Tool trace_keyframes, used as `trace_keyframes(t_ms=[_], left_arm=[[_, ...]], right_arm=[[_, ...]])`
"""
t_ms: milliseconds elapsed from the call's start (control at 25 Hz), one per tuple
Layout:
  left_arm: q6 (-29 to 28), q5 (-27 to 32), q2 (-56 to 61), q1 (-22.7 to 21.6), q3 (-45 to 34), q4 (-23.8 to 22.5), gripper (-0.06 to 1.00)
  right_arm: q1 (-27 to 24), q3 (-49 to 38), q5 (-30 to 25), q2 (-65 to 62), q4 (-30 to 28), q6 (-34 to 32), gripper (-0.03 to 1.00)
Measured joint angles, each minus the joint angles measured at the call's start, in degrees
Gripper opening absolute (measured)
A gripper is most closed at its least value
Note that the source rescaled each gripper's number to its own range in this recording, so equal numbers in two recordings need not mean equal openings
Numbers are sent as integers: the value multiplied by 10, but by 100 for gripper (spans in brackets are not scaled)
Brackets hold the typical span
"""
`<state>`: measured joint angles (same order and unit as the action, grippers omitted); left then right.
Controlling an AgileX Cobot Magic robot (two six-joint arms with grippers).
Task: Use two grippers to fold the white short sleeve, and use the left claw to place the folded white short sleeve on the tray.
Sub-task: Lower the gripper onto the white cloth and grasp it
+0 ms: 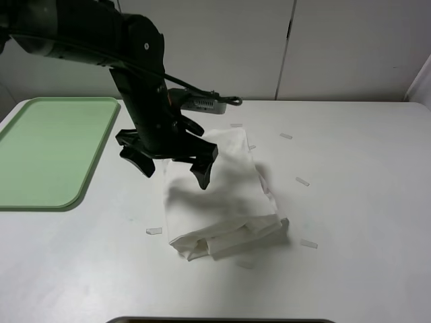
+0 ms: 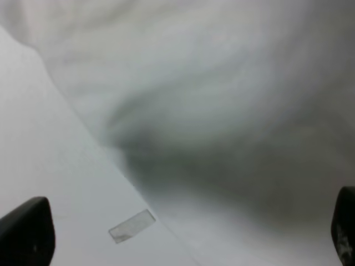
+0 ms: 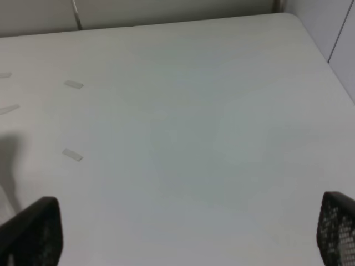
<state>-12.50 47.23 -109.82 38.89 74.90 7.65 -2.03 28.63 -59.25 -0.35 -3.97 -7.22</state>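
The white short sleeve lies folded into a thick bundle in the middle of the table, its layered edges toward the front. My left gripper hangs open just above the bundle's back left part, holding nothing. The left wrist view shows the cloth close below that gripper, whose two black fingertips stand far apart. The pale green tray lies bare at the far left of the table. My right gripper is open over bare table and is outside the exterior high view.
Small pale tape strips lie on the table around the shirt: one at its front left, others to its right. A strip shows beside the cloth's edge. The white wall stands behind the table.
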Motion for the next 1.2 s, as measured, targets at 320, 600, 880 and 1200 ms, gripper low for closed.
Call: trace_keyframes(t_ms=[320, 600, 880, 1200], left_arm=[[-40, -105, -1, 0, -84, -1, 100], [-62, -146, -33, 0, -87, 3, 100], [-70, -169, -55, 0, -87, 16, 99], [-74, -214, -55, 5, -87, 13, 99]], right_arm=[[0, 0, 0, 0, 0, 0, 100], [0, 0, 0, 0, 0, 0, 100], [0, 0, 0, 0, 0, 0, 100], [0, 0, 0, 0, 0, 0, 100]])
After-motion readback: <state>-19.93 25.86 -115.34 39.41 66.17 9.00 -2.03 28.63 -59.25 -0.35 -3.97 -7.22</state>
